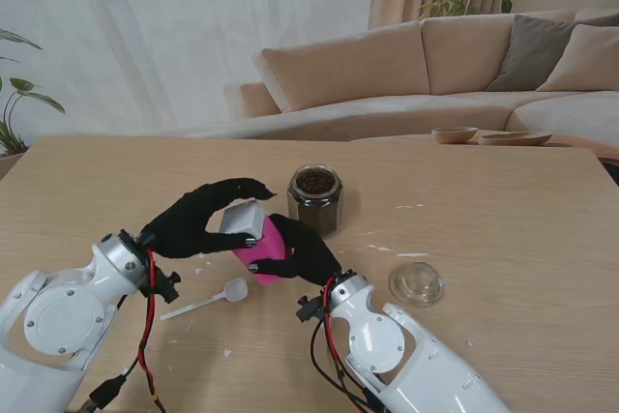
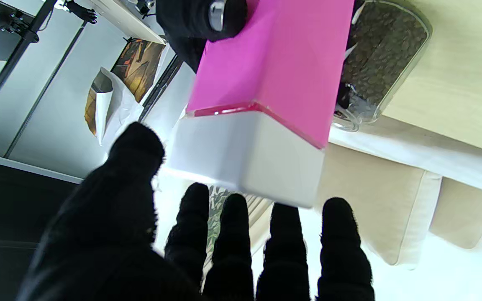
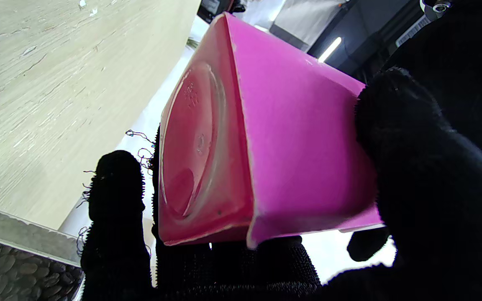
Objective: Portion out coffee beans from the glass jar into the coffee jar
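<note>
Stand view, left to right: the left hand (image 1: 198, 221) is open around the white lid (image 1: 243, 221) of the pink coffee jar (image 1: 263, 250), not grasping it: the left wrist view shows the fingertips (image 2: 285, 221) just at the lid's edge. A white spoon (image 1: 208, 299) lies on the table (image 1: 503, 191) nearer to me. The right hand (image 1: 302, 250) grips the tilted coffee jar, lifted off the table. Just beyond stands the glass jar (image 1: 314, 198), open and full of beans. Its glass lid (image 1: 417, 283) lies to the right. I judge the task barely begun: the coffee jar is still capped and no beans have been moved.
</note>
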Motion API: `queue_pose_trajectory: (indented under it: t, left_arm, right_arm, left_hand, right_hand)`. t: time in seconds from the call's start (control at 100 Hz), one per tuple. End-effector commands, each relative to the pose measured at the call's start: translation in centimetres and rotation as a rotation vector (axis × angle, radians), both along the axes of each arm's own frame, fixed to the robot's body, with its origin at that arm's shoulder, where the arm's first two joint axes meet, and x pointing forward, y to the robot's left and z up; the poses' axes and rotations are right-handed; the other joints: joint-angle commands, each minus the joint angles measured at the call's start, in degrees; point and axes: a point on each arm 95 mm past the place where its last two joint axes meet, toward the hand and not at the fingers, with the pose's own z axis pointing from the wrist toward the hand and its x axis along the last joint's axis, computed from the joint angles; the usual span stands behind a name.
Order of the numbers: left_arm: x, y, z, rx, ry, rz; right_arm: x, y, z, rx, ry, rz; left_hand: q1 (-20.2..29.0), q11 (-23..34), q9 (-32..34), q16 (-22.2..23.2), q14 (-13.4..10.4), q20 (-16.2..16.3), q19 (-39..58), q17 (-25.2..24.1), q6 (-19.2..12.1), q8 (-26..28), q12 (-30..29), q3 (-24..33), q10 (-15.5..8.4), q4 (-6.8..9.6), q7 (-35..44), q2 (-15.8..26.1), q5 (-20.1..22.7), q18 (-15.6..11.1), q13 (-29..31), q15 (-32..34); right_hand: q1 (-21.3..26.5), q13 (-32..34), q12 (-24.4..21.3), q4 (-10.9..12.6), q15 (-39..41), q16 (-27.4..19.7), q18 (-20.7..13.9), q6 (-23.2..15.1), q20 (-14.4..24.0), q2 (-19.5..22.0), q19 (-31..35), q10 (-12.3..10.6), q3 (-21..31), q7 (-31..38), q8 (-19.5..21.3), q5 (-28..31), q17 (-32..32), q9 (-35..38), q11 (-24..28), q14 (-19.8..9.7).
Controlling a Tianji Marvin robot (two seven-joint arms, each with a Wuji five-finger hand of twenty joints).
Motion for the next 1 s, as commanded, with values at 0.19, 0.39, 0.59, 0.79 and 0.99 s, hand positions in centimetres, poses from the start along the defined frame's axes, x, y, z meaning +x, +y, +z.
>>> queue_pose_trajectory:
  t: [0.19, 0.39, 0.59, 0.79, 0.99]
  left_arm:
    - [0.4, 1.6, 0.6, 0.052, -0.077, -0.059]
    - [0.9, 3.2, 0.8, 0.176, -0.168, -0.098]
    - [1.0, 3.5, 0.6, 0.258, -0.193, -0.125]
    - [1.0, 2.9, 0.1, 0.326, -0.212, -0.157]
    - [1.0, 2.1, -0.4, 0.343, -0.205, -0.18]
  right_arm:
    - [-0.2, -1.1, 0.1, -0.016, 0.033, -0.011]
    - [-0.2, -1.9, 0.3, -0.039, 0.026, -0.029]
    - [-0.3, -1.9, 0.2, -0.057, 0.017, -0.027]
    - [-0.3, -1.5, 0.0, -0.077, -0.002, -0.003]
    - [-0.2, -1.3, 0.0, -0.088, -0.01, 0.012]
  left_hand:
    - [-2.0, -5.6, -7.2, -3.7, -4.3, -0.3, -12.7, -2.3, -5.3, -2.0, -3.3, -3.3, -6.1, 1.53, -7.1, 0.0, -6.5, -1.3, -5.4, -6.6]
    - [0.1, -8.6, -9.7, -4.9, -5.8, 1.5, -17.8, -2.2, -11.8, -1.7, -4.3, 5.1, -8.8, 1.67, -10.9, -3.4, -9.7, -2.5, -7.4, -8.2]
    - [3.7, -10.7, -10.5, -5.1, -6.4, 2.1, -18.8, -2.3, -16.1, -1.3, -4.0, 11.3, -9.8, 2.28, -13.3, -3.9, -10.1, -3.0, -8.2, -8.3]
    - [7.2, -11.0, -10.5, -4.9, -6.8, 2.3, -18.7, -2.1, -19.1, -0.8, -3.9, 15.5, -10.6, 2.8, -13.3, -4.2, -8.7, -3.4, -8.1, -8.1]
    - [7.7, -9.7, -9.9, -4.6, -6.9, 2.5, -18.4, -1.9, -19.8, 2.2, -3.4, 17.0, -10.7, 1.8, -8.4, -4.1, -3.9, -3.4, -7.4, -7.7]
  right_hand:
    - [11.4, 3.0, 4.0, 2.9, 3.2, 1.9, 0.0, -8.4, 1.1, 7.0, 2.1, -1.9, 11.8, 13.6, 3.4, 9.7, 0.6, 6.4, 6.8, 0.2]
    - [11.4, 2.9, 4.1, 2.9, 3.4, 2.1, 0.0, -8.3, 1.2, 7.0, 2.2, -1.8, 12.0, 13.4, 3.8, 9.8, 0.6, 6.4, 6.8, 0.2]
    - [11.5, 2.9, 4.2, 2.9, 3.4, 2.1, 0.0, -8.3, 1.2, 7.0, 2.3, -1.8, 12.0, 13.2, 4.0, 9.8, 0.6, 6.4, 6.8, 0.1]
    - [11.4, 3.1, 4.3, 2.9, 3.5, 2.2, -0.1, -8.4, 1.3, 6.9, 2.3, -1.8, 12.0, 13.2, 4.3, 9.9, 0.8, 6.5, 6.8, 0.1]
    - [11.4, 3.1, 4.3, 3.0, 3.4, 2.2, -0.2, -8.4, 1.3, 6.9, 2.3, -1.8, 12.1, 13.0, 4.4, 9.9, 0.9, 6.5, 6.8, 0.1]
